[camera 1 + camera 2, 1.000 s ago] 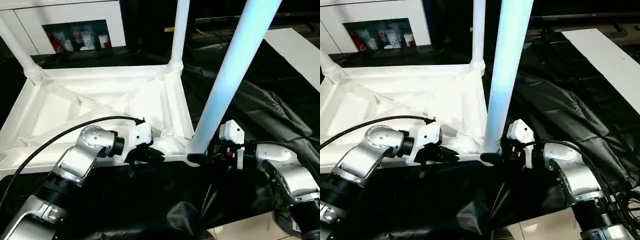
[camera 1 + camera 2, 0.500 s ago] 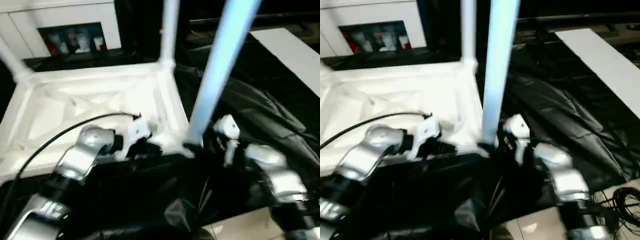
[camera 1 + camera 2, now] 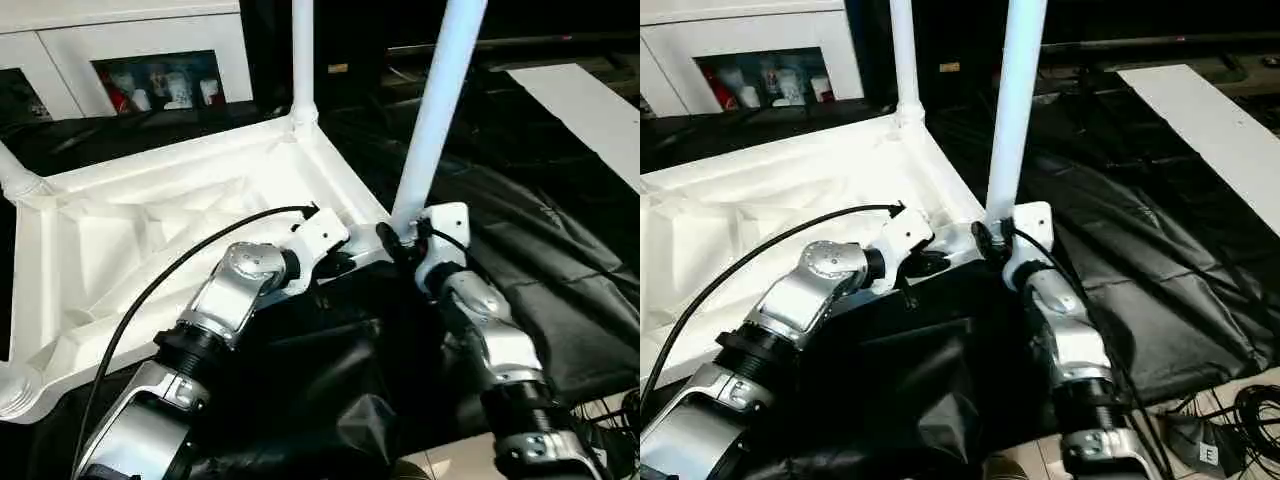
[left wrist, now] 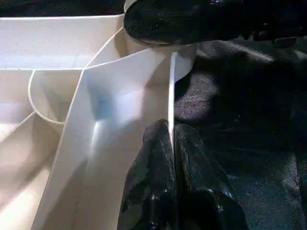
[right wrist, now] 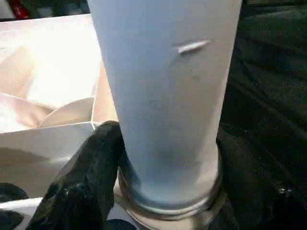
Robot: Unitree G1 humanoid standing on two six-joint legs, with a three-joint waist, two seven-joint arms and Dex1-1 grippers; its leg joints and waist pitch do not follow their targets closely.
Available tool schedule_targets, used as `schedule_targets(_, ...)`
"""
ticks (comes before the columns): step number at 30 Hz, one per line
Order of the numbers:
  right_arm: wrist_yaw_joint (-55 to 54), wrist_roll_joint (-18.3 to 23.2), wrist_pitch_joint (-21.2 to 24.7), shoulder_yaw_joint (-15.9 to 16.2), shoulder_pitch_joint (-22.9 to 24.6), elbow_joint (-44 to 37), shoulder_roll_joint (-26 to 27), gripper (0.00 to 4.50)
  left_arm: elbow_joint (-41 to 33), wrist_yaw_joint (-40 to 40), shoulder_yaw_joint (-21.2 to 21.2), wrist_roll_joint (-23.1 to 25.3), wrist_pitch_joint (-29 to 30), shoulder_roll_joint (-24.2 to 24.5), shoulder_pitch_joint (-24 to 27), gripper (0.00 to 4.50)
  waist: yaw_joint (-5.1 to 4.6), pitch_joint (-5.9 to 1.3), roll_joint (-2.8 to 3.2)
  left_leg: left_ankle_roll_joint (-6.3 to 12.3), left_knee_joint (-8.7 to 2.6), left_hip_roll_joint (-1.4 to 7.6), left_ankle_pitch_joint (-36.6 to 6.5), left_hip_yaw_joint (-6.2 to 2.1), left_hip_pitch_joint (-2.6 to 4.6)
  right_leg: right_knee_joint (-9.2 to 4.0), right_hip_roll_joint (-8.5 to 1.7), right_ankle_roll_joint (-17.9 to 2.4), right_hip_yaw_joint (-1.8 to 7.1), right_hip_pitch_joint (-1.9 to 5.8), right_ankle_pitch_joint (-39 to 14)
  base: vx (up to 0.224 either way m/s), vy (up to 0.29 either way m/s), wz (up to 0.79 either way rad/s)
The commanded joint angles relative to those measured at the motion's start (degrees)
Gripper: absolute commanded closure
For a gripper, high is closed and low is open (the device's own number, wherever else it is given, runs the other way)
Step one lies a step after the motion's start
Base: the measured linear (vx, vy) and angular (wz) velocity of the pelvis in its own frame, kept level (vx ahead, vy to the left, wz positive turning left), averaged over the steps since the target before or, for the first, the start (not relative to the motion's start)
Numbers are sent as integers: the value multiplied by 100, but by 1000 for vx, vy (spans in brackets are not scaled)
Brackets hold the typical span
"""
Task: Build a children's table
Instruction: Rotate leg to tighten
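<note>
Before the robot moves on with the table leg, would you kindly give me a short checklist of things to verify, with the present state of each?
1. Right gripper closed around the base of the near long white tubular leg: ok.
2. Left gripper shut on the thin side wall of the large white plastic upside-down tabletop, steadying it: ok.
3. Near leg standing at its rounded corner socket: ok, and close to upright.
4. Near leg pushed fully home in the socket: cannot tell, the grippers hide the joint.
5. Far leg standing in its corner: ok.
6. Black sheet kept out from under the near corner: cannot tell.
</note>
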Motion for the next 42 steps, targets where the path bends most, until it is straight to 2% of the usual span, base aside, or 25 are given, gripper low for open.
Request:
schedule_targets(1, 712, 131, 56, 579, 154, -141, 189, 111, 470, 267, -162, 176, 149, -54, 131, 450, 7, -222, -55, 316, -395, 181, -1079, -35, -14, -511, -387, -1027, 264, 174, -1611, 0, 0, 0)
schedule_targets(5, 1282, 282, 227, 504, 167, -441, -378, 78, 283, -30, -165, 143, 68, 152, 194, 450, 19, -220, -65, 399, -398, 177, -1048, -41, -35, -532, -385, -987, 251, 201, -1763, 0, 0, 0)
schedule_targets(6, 1675, 395, 323, 493, 191, -580, -671, 67, 220, -213, -195, 141, -143, 226, 230, 450, 14, -225, -67, 426, -391, 180, -1026, -38, -49, -532, -395, -996, 250, 200, -1762, 0, 0, 0)
schedule_targets(7, 1845, 418, 346, 512, 208, -632, -800, 67, 188, -284, -218, 143, -178, 261, 247, 450, 8, -227, -83, 452, -391, 174, -980, -44, -78, -523, -393, -976, 245, 227, -1757, 0, 0, 0)
schedule_targets(8, 2256, 436, 381, 590, 260, -761, -1129, 59, 85, -535, -296, 127, -393, 367, 303, 450, 22, -240, -70, 465, -386, 177, -920, -54, -76, -523, -398, -977, 239, 248, -1707, 0, 0, 0)
schedule_targets(9, 2555, 401, 319, 659, 308, -829, -1386, 41, -29, -677, -308, 66, -336, 428, 357, 450, 19, -242, -96, 531, -366, 181, -866, -42, -86, -518, -390, -982, 243, 248, -1570, 0, 0, 0)
schedule_targets(10, 2972, 372, 227, 725, 375, -903, -1734, 41, -204, -981, -372, -18, -455, 552, 434, 450, 22, -249, -90, 581, -349, 175, -782, -30, -83, -506, -391, -1035, 242, 249, -1451, 0, 0, 0)
schedule_targets(11, 3064, 376, 215, 732, 390, -919, -1807, 41, -247, -1073, -398, -33, -529, 593, 451, 450, 32, -255, -87, 613, -340, 174, -742, -31, -88, -506, -407, -1065, 243, 250, -1412, 0, 0, 0)
schedule_targets(12, 3231, 387, 193, 725, 415, -932, -1919, 41, -328, -1265, -446, -88, -646, 659, 483, 450, 25, -275, -95, 650, -333, 171, -586, -38, -117, -472, -401, -1110, 239, 284, -1204, 0, 0, 0)
schedule_targets(14, 3495, 396, 140, 691, 447, -928, -2103, 41, -545, -1522, -450, -219, -549, 798, 551, 450, 18, -299, -83, 706, -307, 177, -372, -24, -100, -411, -381, -1292, 236, 279, -638, 0, 0, 0)
schedule_targets(16, 3626, 387, 86, 676, 465, -933, -2207, 41, -805, -1981, -525, -385, -682, 999, 656, 450, 16, -327, -66, 871, -274, 175, -36, -19, -93, -314, -352, -1538, 231, 302, 216, 0, 0, 0)
schedule_targets(17, 3649, 374, 57, 673, 469, -938, -2238, 41, -959, -2263, -570, -499, -736, 1106, 724, 450, 25, -342, -68, 915, -268, 191, 71, -25, -75, -282, -363, -1609, 233, 306, 447, 0, 0, 0)
schedule_targets(18, 3724, 420, 63, 677, 479, -975, -2267, 41, -1135, -2493, -588, -619, -704, 1206, 793, 450, 21, -384, -56, 1060, -233, 200, 415, -27, -78, -196, -351, -1731, 232, 318, 1049, 0, 0, 0)
schedule_targets(19, 3781, 461, 71, 681, 486, -1006, -2285, 41, -1260, -2636, -599, -694, -677, 1278, 841, 450, 16, -391, -59, 1226, -199, 188, 707, -22, -81, -136, -335, -1835, 232, 322, 1604, 0, 0, 0)
schedule_targets(20, 3810, 493, 88, 685, 493, -1030, -2289, 41, -1316, -2687, -605, -717, -662, 1313, 860, 450, 14, -396, -54, 1311, -181, 184, 777, -20, -81, -112, -318, -1874, 227, 319, 1827, 0, 0, 0)
schedule_targets(21, 3830, 515, 99, 689, 497, -1047, -2292, 41, -1355, -2722, -609, -733, -651, 1338, 875, 450, 29, -391, -39, 1439, -170, 201, 819, -16, -61, -98, -323, -1928, 216, 285, 1979, 0, 0, 0)
schedule_targets(22, 3937, 584, 117, 730, 520, -1104, -2336, 41, -1461, -2812, -616, -760, -626, 1406, 914, 450, 40, -359, -44, 1468, -176, 214, 733, -16, -70, -111, -333, -1941, 210, 276, 1829, 0, 0, 0)
schedule_targets(23, 4031, 606, 120, 780, 540, -1128, -2368, 41, -1517, -2860, -610, -772, -621, 1448, 939, 450, 51, -362, -40, 1453, -177, 221, 643, -17, -70, -114, -345, -1944, 209, 283, 1706, 0, 0, 0)
schedule_targets(26, 4227, 610, 108, 880, 594, -1160, -2419, 41, -1586, -2889, -576, -778, -622, 1501, 971, 450, 65, -324, -47, 1250, -222, 244, 182, -11, -52, -186, -366, -1902, 210, 275, 893, 0, 0, 0)
schedule_targets(27, 4270, 605, 110, 889, 603, -1160, -2419, 75, -1597, -2897, -568, -784, -618, 1515, 976, 450, 66, -314, -48, 1147, -232, 244, 29, -7, -45, -212, -374, -1878, 218, 272, 619, 0, 0, 0)
schedule_targets(31, 4388, 665, 117, 874, 616, -1133, -2371, 88, -1640, -2912, -541, -802, -589, 1581, 992, 450, 59, -292, -66, 872, -255, 228, -283, -1, -45, -263, -379, -1747, 239, 273, 72, 0, 0, 0)
schedule_targets(32, 4408, 685, 120, 881, 616, -1133, -2368, 113, -1650, -2917, -533, -807, -583, 1596, 998, 450, 62, -298, -63, 855, -251, 226, -262, -2, -43, -256, -380, -1739, 244, 276, 100, 0, 0, 0)
schedule_targets(35, 4450, 729, 121, 902, 618, -1136, -2369, 122, -1637, -2929, -517, -806, -580, 1616, 1007, 450, 62, -315, -67, 882, -234, 208, -110, -1, -56, -228, -365, -1736, 248, 285, 362, 0, 0, 0)
schedule_targets(39, 4457, 736, 104, 926, 642, -1106, -2350, 157, -1630, -2928, -511, -797, -574, 1620, 1034, 450, 69, -328, -59, 966, -217, 199, 44, -8, -66, -196, -357, -1771, 239, 293, 662, 0, 0, 0)
schedule_targets(42, 4317, 693, 112, 916, 671, -1053, -2250, 173, -1578, -2835, -502, -811, -521, 1554, 1034, 450, 68, -319, -57, 956, -222, 205, -47, -6, -60, -210, -355, -1780, 234, 283, 535, 0, 0, 0)
